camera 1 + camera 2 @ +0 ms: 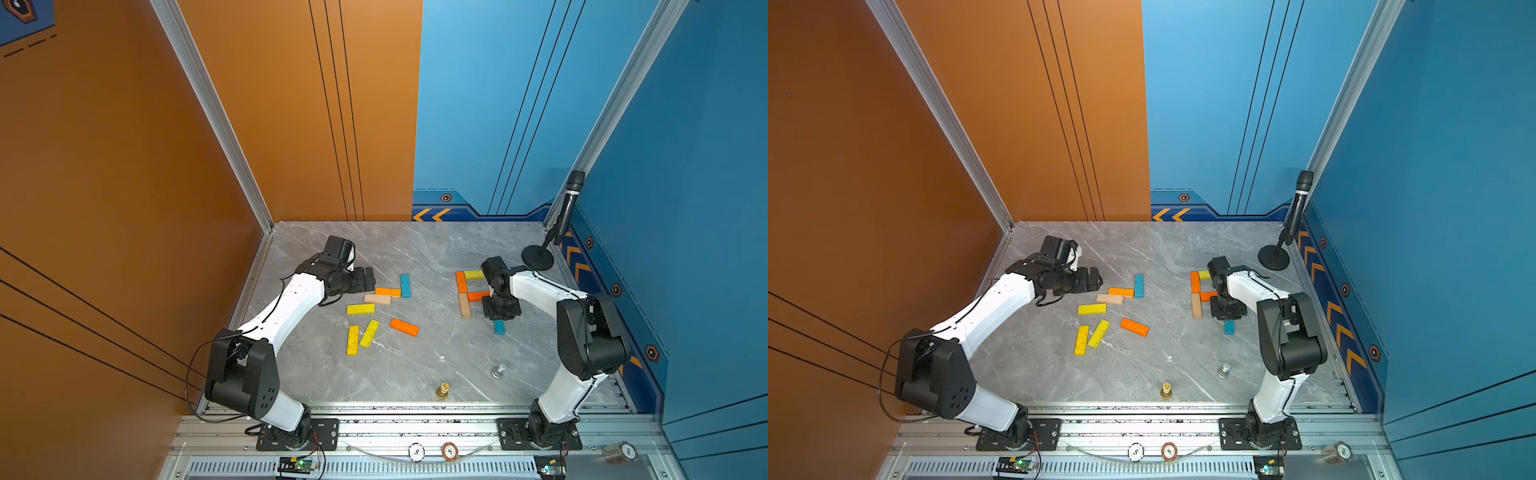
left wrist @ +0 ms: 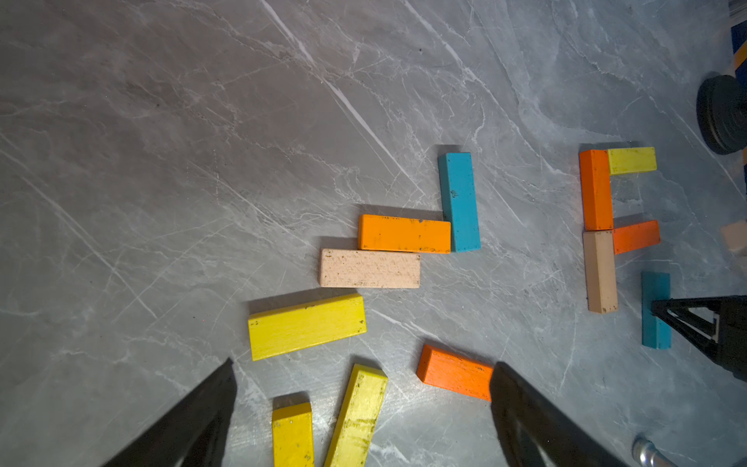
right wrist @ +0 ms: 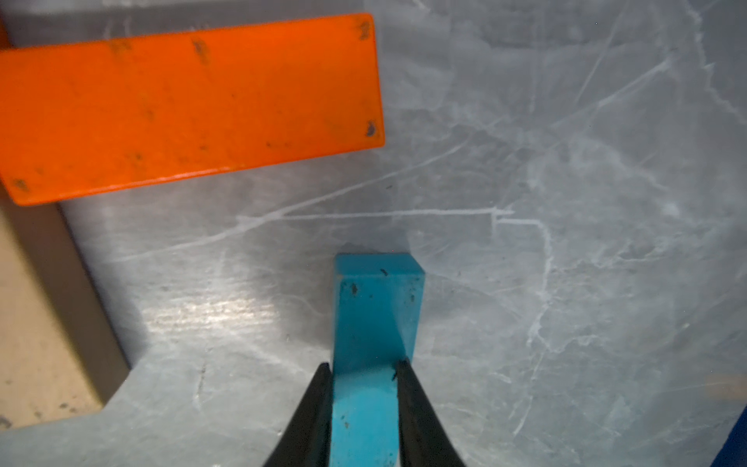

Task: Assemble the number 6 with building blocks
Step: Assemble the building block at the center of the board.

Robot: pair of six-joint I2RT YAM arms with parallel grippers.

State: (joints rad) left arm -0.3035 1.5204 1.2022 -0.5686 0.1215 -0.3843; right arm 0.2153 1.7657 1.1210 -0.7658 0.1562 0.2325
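The left gripper [image 1: 370, 281] hovers over the left side of the marble table [image 1: 415, 245], jaws spread wide and holding nothing. Just right of it, seven loose building blocks lie flat. A tan block [image 1: 377, 299] touches an orange block [image 1: 388, 291], whose end meets a teal plank [image 1: 405, 285]. Nearer the robot bases lie a yellow block [image 1: 360, 308], two more yellow blocks [image 1: 353, 340] side by side but splayed, and a tilted orange plank [image 1: 404, 327] on its own. Right of centre, the number 6 [image 1: 462, 286] stands incomplete. An orange upright [image 1: 461, 279] and a tan upright [image 1: 465, 306] lie end to end as the left stroke. A yellow top bar [image 1: 474, 274] abuts the far end, and an orange crossbar [image 1: 477, 296] sits at the join, partly hidden by the arm. The right gripper [image 3: 364, 364] is clamped across the thin faces of a teal block [image 3: 376, 315], which is turned on its narrow edge. The block is just right of the tan upright and clear of the crossbar. Whether it rests on the table cannot be told. A gold piece [image 1: 443, 390] and a silver piece [image 1: 498, 370] stand near the front edge. A microphone [image 1: 569, 208] occupies the far right corner.
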